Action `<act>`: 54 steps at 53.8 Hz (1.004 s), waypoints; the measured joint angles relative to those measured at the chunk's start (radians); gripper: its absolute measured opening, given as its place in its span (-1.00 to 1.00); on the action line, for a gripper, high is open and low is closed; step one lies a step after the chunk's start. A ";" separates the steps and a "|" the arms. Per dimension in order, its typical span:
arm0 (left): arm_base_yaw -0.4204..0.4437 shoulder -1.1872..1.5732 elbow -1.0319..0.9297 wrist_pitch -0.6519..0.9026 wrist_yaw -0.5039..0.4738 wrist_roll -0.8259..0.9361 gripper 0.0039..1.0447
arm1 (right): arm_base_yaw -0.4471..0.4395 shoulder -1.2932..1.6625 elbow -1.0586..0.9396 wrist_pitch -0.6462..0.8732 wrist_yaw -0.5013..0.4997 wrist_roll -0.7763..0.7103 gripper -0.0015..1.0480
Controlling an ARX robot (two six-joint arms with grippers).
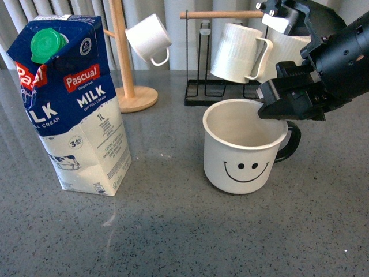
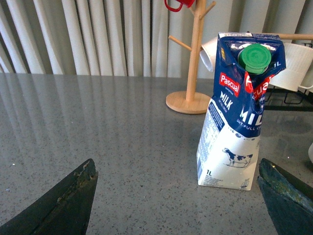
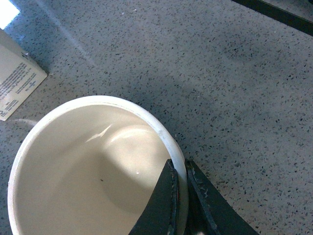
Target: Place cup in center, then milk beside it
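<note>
The cup (image 1: 239,156), cream-white with a black smiley face and black handle, stands upright on the grey table, right of the middle. My right gripper (image 1: 275,109) is shut on its far right rim, one finger inside and one outside; the right wrist view shows the rim (image 3: 168,142) pinched between the fingers (image 3: 164,200). The milk (image 1: 72,109), a blue-and-white Pascual carton with a green cap, stands upright at the left. In the left wrist view the milk (image 2: 234,117) stands ahead, close to the right finger. My left gripper (image 2: 178,196) is open and empty.
A wooden mug tree (image 1: 130,69) with a white mug (image 1: 149,37) stands behind the milk. A black wire rack (image 1: 210,86) holding white ribbed mugs (image 1: 239,52) stands behind the cup. Curtains hang at the back.
</note>
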 joint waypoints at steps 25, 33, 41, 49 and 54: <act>0.000 0.000 0.000 0.000 0.000 0.000 0.88 | 0.013 0.006 -0.001 0.004 0.008 -0.036 -0.23; 0.000 0.000 0.000 0.000 0.000 0.000 0.88 | 0.012 0.004 -0.001 0.010 0.008 -0.035 0.19; 0.000 0.000 0.000 0.000 0.000 0.000 0.88 | 0.010 -0.017 -0.001 0.037 0.016 -0.035 0.64; 0.000 0.000 0.000 0.000 0.000 0.000 0.88 | -0.010 -0.094 -0.004 0.097 0.032 -0.011 0.88; 0.000 0.000 0.000 0.000 0.000 0.000 0.88 | -0.032 -0.162 -0.023 0.162 0.058 0.028 0.86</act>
